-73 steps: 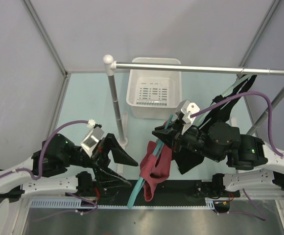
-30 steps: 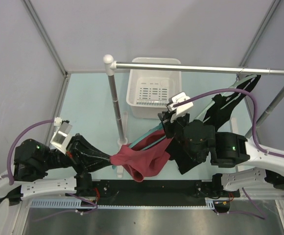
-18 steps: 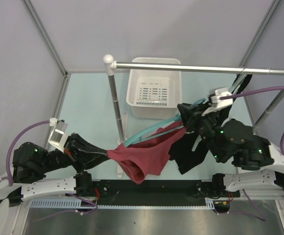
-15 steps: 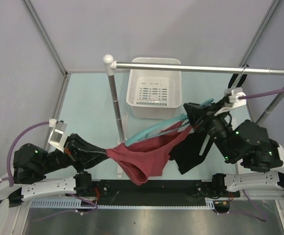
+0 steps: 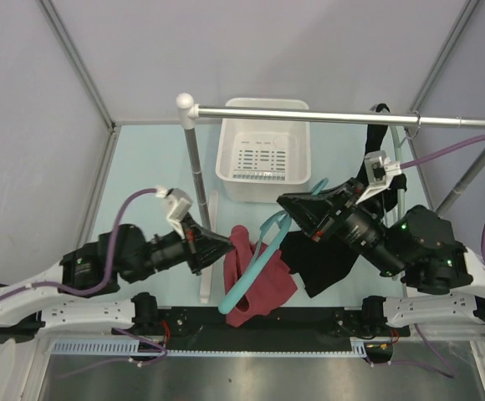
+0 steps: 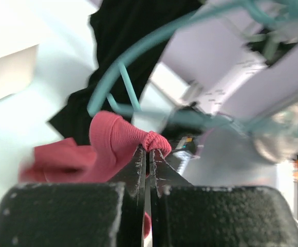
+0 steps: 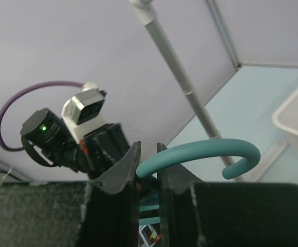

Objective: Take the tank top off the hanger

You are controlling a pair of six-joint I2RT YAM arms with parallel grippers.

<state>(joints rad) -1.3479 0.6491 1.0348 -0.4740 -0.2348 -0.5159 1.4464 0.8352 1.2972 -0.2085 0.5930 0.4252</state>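
Counting by kind, top view mostly.

- Arms: two are working, the left arm (image 5: 113, 255) and the right arm (image 5: 418, 242).
- Grippers: two are showing, the left gripper (image 5: 228, 248) and the right gripper (image 5: 284, 202).
- Hangers: two are showing, one teal and one pale green.
- Garments: two are hanging, one red tank top (image 5: 263, 292) and one black garment (image 5: 330, 259).
- Baskets: one white basket (image 5: 226, 159) is sitting at the back.
- Rails: one metal rail (image 5: 343, 117) is running across, with one upright post (image 5: 194, 167) standing under its left end.
- Purple cables: two are trailing, the left cable (image 5: 124, 213) and the right cable (image 5: 460, 150).
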